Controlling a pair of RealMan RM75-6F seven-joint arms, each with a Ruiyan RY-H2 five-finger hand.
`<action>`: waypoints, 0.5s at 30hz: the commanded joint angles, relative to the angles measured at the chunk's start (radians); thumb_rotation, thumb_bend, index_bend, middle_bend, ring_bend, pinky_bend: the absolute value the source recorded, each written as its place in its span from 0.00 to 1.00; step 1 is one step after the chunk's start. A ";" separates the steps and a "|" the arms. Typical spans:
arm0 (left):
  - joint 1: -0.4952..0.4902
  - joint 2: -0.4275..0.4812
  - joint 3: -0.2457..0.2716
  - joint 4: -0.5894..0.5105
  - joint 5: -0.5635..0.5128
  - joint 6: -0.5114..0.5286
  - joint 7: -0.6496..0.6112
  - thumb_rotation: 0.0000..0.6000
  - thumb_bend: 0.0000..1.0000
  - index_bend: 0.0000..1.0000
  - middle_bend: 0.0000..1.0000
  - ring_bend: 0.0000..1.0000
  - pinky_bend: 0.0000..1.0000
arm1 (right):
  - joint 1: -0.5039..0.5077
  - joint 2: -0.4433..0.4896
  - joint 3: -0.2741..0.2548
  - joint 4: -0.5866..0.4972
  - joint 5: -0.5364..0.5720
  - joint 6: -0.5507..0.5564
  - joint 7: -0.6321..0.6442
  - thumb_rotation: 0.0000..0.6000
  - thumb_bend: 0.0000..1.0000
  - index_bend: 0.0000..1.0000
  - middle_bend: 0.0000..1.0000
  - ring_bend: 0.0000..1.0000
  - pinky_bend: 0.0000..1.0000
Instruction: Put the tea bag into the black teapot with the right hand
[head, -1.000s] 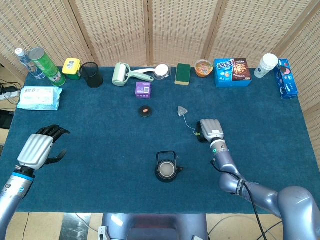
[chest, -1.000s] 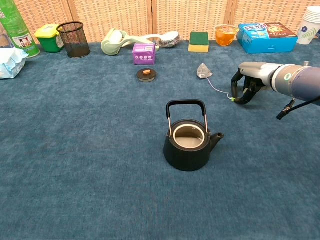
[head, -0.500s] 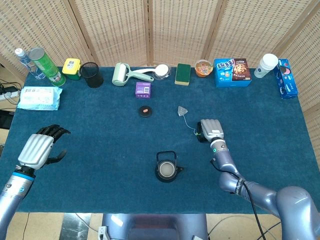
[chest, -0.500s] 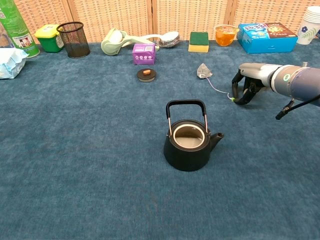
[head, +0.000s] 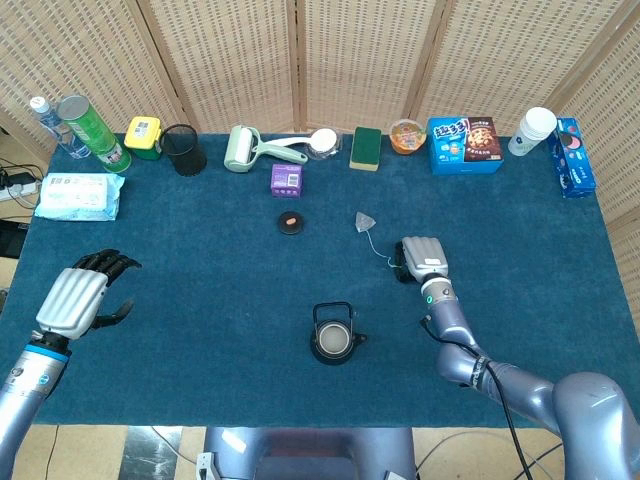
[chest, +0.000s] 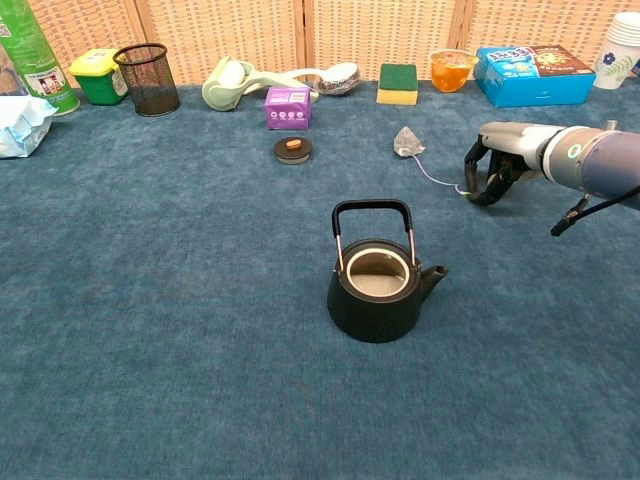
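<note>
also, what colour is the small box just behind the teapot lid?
Purple, with a white label on its front. Chest view shows it best.

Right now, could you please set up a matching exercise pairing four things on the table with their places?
Things:
1. tea bag
2. black teapot
3. teapot lid
4. right hand

Places:
A. at the far end of the tea bag's string, fingers curled down to the cloth
B. middle of the table, open, handle upright
C. in front of the purple box
D. on the cloth, in front of the green sponge

Pairs: 1-D, 2-B, 3-C, 4-A
</note>
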 joint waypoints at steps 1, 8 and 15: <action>0.000 0.000 0.000 0.000 0.000 0.000 0.000 1.00 0.37 0.27 0.28 0.16 0.20 | 0.000 0.000 0.000 -0.001 0.000 0.001 0.000 1.00 0.48 0.63 1.00 1.00 1.00; 0.002 0.003 0.000 -0.001 0.000 0.002 -0.001 1.00 0.37 0.27 0.28 0.16 0.20 | -0.004 0.011 0.007 -0.018 -0.009 0.011 0.009 1.00 0.49 0.65 1.00 1.00 1.00; 0.005 0.000 -0.002 -0.002 0.008 0.014 -0.005 1.00 0.37 0.27 0.28 0.16 0.20 | -0.016 0.044 0.019 -0.074 -0.037 0.028 0.037 1.00 0.51 0.68 1.00 1.00 1.00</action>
